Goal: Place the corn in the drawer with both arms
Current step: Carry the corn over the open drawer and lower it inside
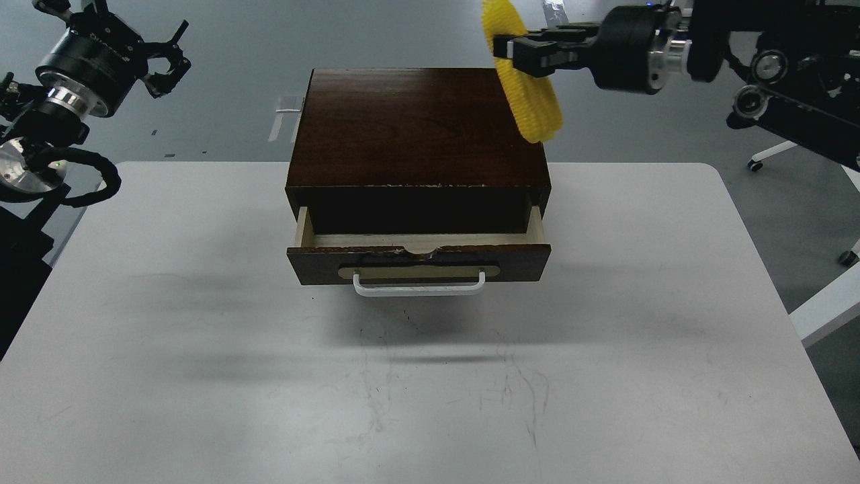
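Observation:
The dark wooden box (410, 124) stands at the back middle of the table. Its drawer (416, 262) is pulled partly open, showing pale wood inside, a chipped top edge, a brass plate and a white bar handle (418, 288). My right gripper (514, 52) comes in from the upper right and is shut on the yellow corn (534, 101), held high above the box's back right corner, hanging down. My left gripper (168, 60) is raised at the upper left, open and empty, well away from the box.
The white table (201, 336) has a scuffed surface in front of the drawer. Its rounded edges show at left and right. A wheeled white stand (826, 296) is beyond the right edge, and grey floor lies behind.

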`<state>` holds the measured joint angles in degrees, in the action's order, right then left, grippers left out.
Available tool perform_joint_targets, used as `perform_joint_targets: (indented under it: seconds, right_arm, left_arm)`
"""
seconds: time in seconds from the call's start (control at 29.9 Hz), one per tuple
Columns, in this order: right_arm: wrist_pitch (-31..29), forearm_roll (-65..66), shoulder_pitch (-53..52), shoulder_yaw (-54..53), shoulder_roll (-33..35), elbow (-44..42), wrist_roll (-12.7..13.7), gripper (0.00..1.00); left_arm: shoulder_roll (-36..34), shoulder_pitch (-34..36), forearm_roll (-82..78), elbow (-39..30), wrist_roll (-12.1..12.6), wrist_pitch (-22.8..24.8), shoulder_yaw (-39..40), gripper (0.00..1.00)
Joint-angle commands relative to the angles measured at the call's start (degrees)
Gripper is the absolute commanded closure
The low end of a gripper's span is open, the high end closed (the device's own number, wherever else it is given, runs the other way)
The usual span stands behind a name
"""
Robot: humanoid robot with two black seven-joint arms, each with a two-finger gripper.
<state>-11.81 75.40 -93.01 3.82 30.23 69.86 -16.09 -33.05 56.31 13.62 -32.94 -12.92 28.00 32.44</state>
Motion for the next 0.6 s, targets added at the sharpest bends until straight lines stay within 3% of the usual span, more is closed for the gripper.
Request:
perform_joint_targets:
  seconds: [0.0,0.27,0.57]
  right_arm:
    - [-0.1,13.3,-3.0,0.3,-7.1,0.6,-0.3,1.0]
    - [-0.1,31.1,-3.1,8.1,-11.8,0.5,-2.2,1.0]
    - [0.5,36.8,-0.5,10.1,-11.6,1.6,-5.4,1.0]
  left_arm:
    - [0.0,-0.1,-0.1,-0.1,0.0,0.0,-0.1,0.02]
    - [-0.3,0.1,-0.1,-0.1,0.0,0.0,0.0,0.02]
    - [-1.3,0.0,-0.2,-0.1,0.2,0.0,-0.1,0.02]
